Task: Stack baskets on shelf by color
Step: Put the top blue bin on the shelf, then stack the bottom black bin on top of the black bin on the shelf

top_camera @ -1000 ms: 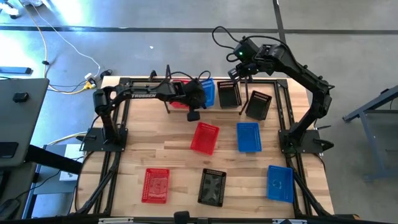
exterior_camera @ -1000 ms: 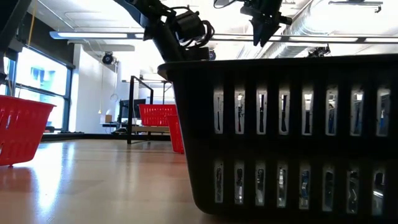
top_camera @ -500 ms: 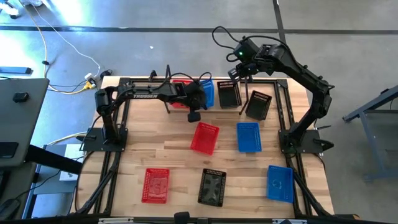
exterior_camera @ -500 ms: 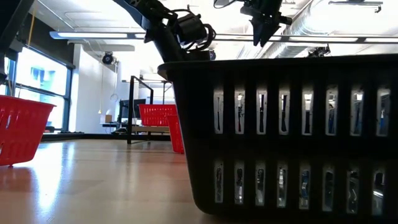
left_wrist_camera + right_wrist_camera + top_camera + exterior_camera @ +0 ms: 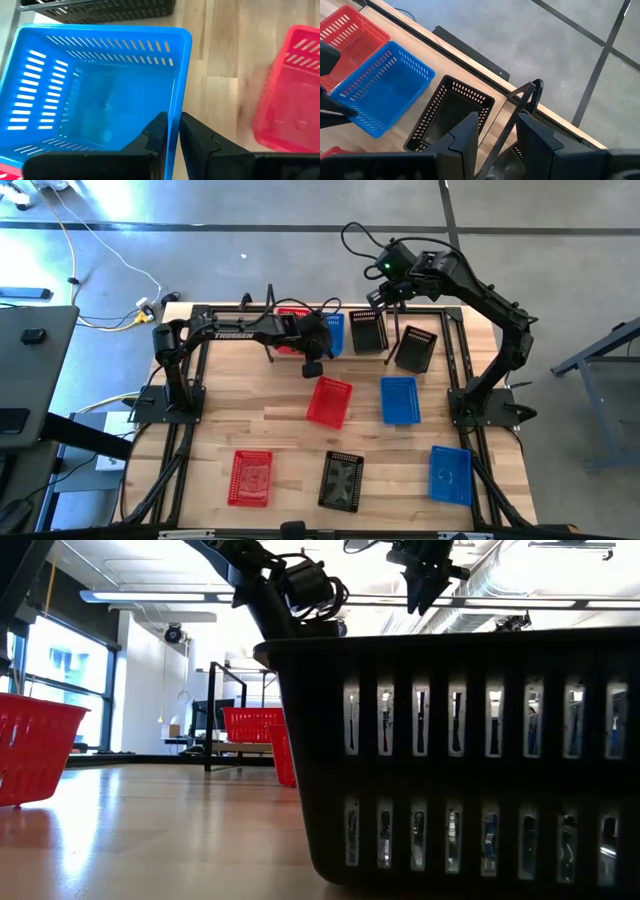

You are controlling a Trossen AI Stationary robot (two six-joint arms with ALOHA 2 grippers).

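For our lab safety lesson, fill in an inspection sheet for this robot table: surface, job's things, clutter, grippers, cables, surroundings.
Surface: light wood-plank tabletop.
Job's things: red, blue and black perforated plastic baskets on the narrow wooden shelf; six more on the table.
Clutter: nothing seen.
Grippers: left gripper jaws slightly open at the blue basket's wall; right gripper open above the black shelf basket.
Cables: yellow and white leads on the floor.
Surroundings: grey concrete floor.
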